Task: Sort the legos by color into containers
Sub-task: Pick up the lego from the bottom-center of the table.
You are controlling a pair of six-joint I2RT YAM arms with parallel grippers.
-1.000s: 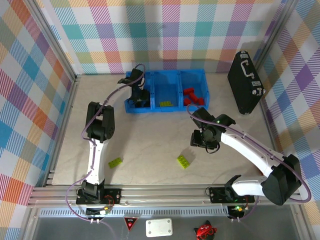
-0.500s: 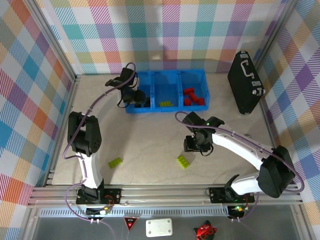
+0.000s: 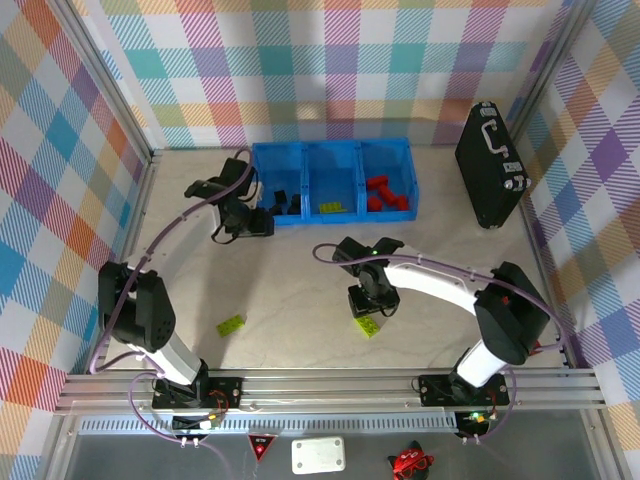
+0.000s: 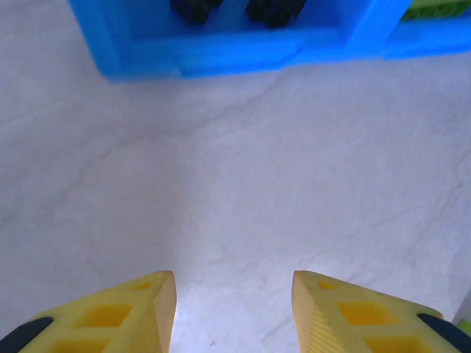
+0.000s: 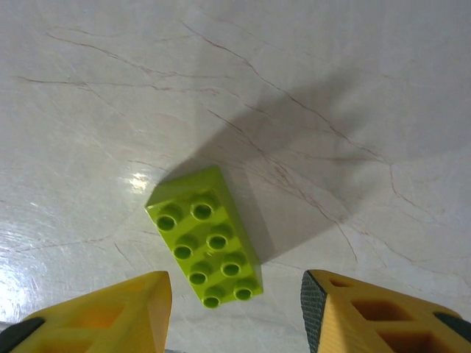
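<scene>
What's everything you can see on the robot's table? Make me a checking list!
Surface: pale table with thin dark veins.
Job's things: blue bin holds black bricks left, a green brick middle, red bricks right; left loose brick and right loose brick, both green, lie on the table.
Clutter: black case at far right.
Grippers: left gripper open, empty, before the bin; right gripper open above the right loose brick.
Cables: purple cables run to both grippers.
Surroundings: colourful checked walls.
</scene>
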